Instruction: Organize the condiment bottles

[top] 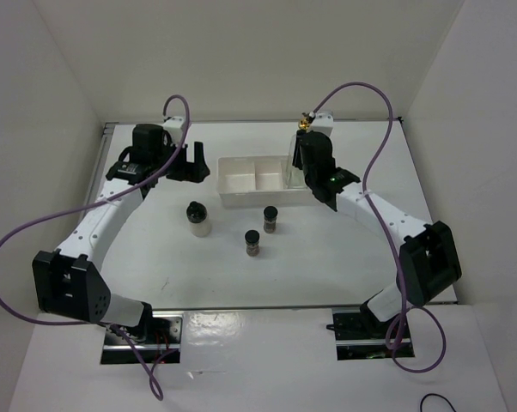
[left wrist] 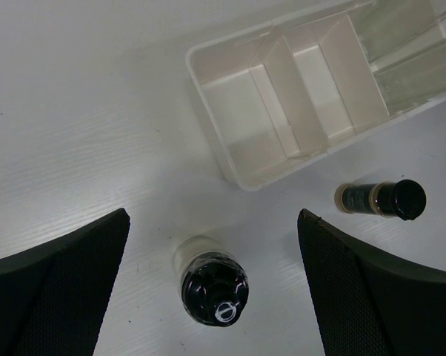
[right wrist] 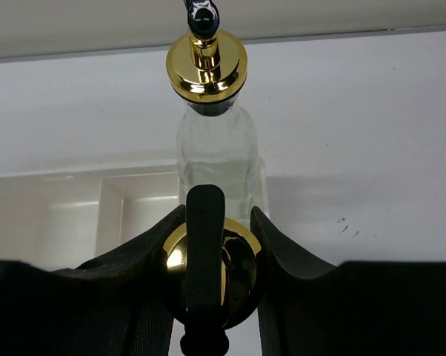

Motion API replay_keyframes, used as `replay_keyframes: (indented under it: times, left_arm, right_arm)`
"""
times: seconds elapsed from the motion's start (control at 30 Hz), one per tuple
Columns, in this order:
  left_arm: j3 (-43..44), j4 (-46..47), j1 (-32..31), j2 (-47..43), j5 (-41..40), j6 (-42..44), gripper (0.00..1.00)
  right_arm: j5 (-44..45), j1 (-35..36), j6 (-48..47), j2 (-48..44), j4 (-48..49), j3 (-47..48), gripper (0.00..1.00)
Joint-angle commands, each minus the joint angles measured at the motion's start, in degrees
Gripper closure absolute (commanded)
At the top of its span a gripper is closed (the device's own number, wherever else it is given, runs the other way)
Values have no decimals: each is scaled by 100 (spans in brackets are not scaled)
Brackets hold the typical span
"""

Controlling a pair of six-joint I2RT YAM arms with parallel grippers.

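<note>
Condiment bottles look half sorted. Top: whitish jar (top: 198, 219) and two dark jars (top: 270, 219) sit loose on the surface (top: 327, 257) by the tray (top: 238, 180). Left wrist: left pincer (left wrist: 214, 222) is spread over the whitish jar, likely lining up. Right wrist: right pincer (right wrist: 208, 256) is pinching a tall bottle (right wrist: 236, 256) by its top, with a second tall bottle (right wrist: 215, 156) behind it in the tray.

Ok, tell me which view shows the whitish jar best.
Left wrist: the whitish jar sits close, black cap and pale body clear. The top view shows it small but whole, upright on the table. The right wrist misses it.
</note>
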Motion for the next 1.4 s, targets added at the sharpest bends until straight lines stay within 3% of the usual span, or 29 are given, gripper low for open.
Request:
replay_keyframes:
  times: [0.0, 0.1, 0.3, 0.43, 0.47, 0.53, 0.67, 0.83, 1.1, 1.37]
  left_arm:
    - [219, 51, -18, -294, 21, 31, 0]
    - [167, -1, -18, -365, -31, 31, 0]
    - [167, -2, -18, -523, -32, 31, 0]
    - [114, -55, -18, -637, -32, 31, 0]
    - [53, -55, -18, -637, -32, -21, 0]
    - [52, -55, -18, -690, 21, -21, 0]
    - [0, -2, -18, -743, 74, -21, 0]
    - [-53, 51, -18, -795, 126, -74, 0]
    - [-211, 104, -18, -900, 346, -127, 0]
    - [-528, 156, -18, -1077, 285, -382, 0]
  right_arm:
    - [278, 48, 78, -69, 676, -24, 97]
    - [331, 48, 78, -69, 729, -86, 97]
    - [331, 48, 78, 45, 667, -86, 81]
    - [384, 48, 131, 45, 536, -86, 51]
    - [384, 48, 131, 45, 483, -17, 35]
    - [384, 48, 131, -8, 422, 54, 18]
    - [384, 48, 131, -113, 132, 264, 2]
    - [331, 101, 184, -385, -387, 538, 2]
    - [278, 153, 342, -1833, -1054, 327, 2]
    - [-1669, 434, 543, -2986, -1732, -797, 2]
